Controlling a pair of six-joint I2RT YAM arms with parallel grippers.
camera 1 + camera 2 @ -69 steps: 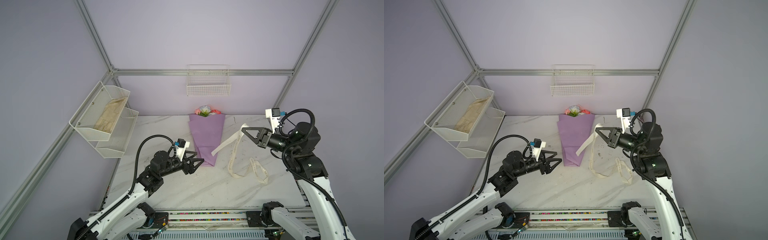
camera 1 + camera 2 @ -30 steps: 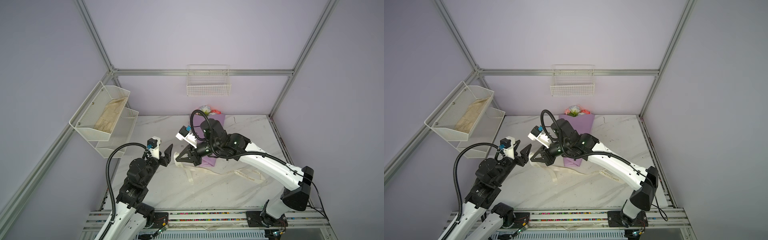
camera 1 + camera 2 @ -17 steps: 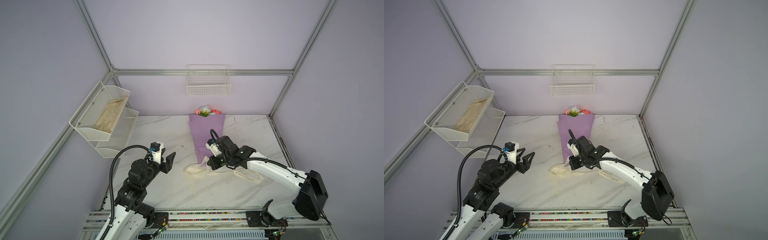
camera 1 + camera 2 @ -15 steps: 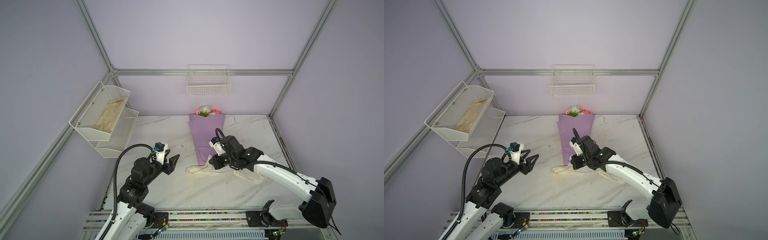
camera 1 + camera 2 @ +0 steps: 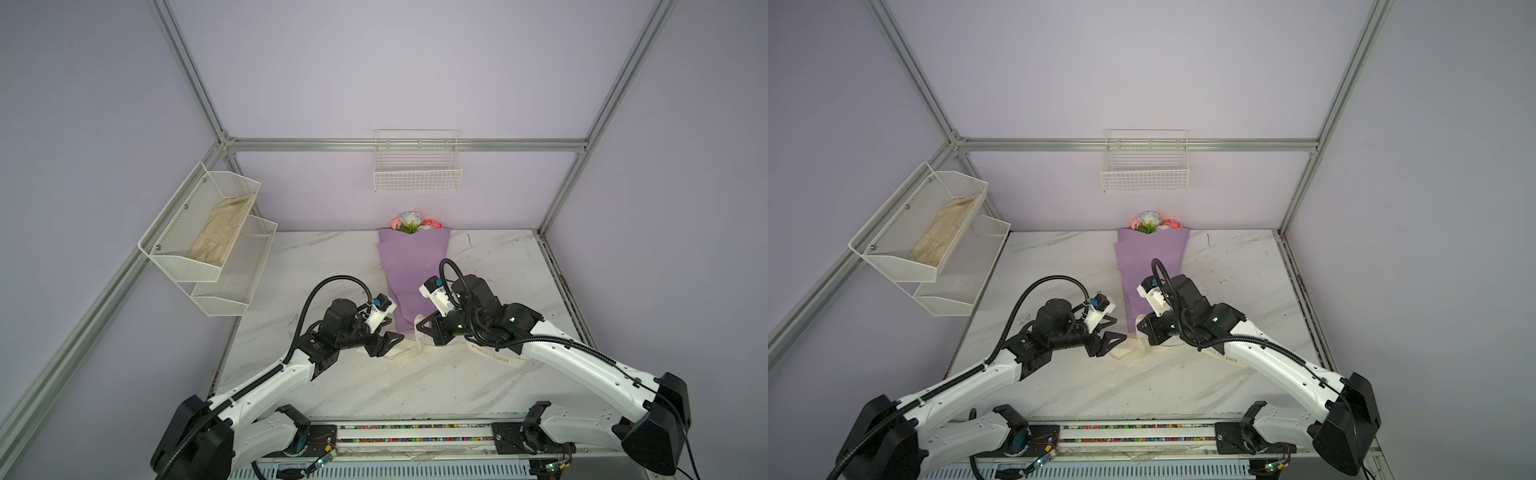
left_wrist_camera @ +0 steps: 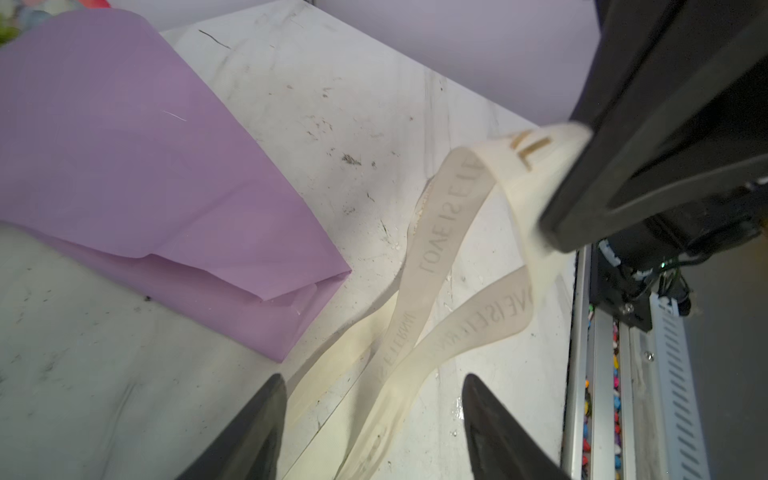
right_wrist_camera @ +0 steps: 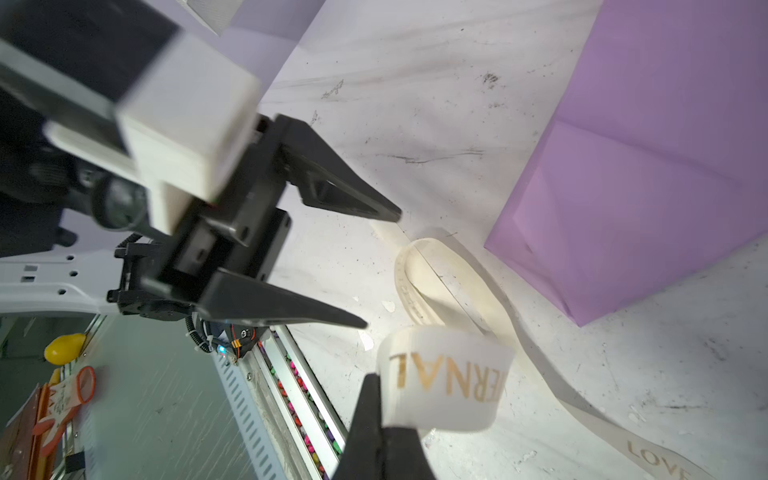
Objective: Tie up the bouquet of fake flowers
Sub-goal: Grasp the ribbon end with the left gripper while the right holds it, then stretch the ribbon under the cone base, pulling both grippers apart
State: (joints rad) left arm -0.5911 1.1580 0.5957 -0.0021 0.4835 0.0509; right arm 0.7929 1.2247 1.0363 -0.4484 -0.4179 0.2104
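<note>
The bouquet of fake flowers [image 5: 413, 266] [image 5: 1150, 257] lies in lilac wrap on the marble table, blooms toward the back wall and narrow tip [image 6: 291, 316] [image 7: 623, 249] toward the front. A cream ribbon with gold letters [image 6: 440, 232] [image 5: 401, 352] trails from that tip. My right gripper [image 7: 374, 380] [image 5: 420, 332] [image 5: 1140, 332] is shut on a raised loop of the ribbon [image 7: 444, 386], just right of the tip. The left gripper [image 6: 374, 380] [image 5: 390, 344] [image 5: 1111, 344] [image 7: 382, 270] stands open just left of the tip, low over the ribbon strands lying on the table.
A white wire basket [image 5: 417, 166] hangs on the back wall. On the left wall hangs a two-tier mesh shelf [image 5: 232, 266], a cream cloth [image 5: 220, 232] in its upper tier. The arms' base rail [image 5: 415, 432] runs along the table's front edge.
The right gripper has drawn back rightward across the wrap's tip, pulling the ribbon with it. The left gripper has moved right and down toward the ribbon beside the tip.
</note>
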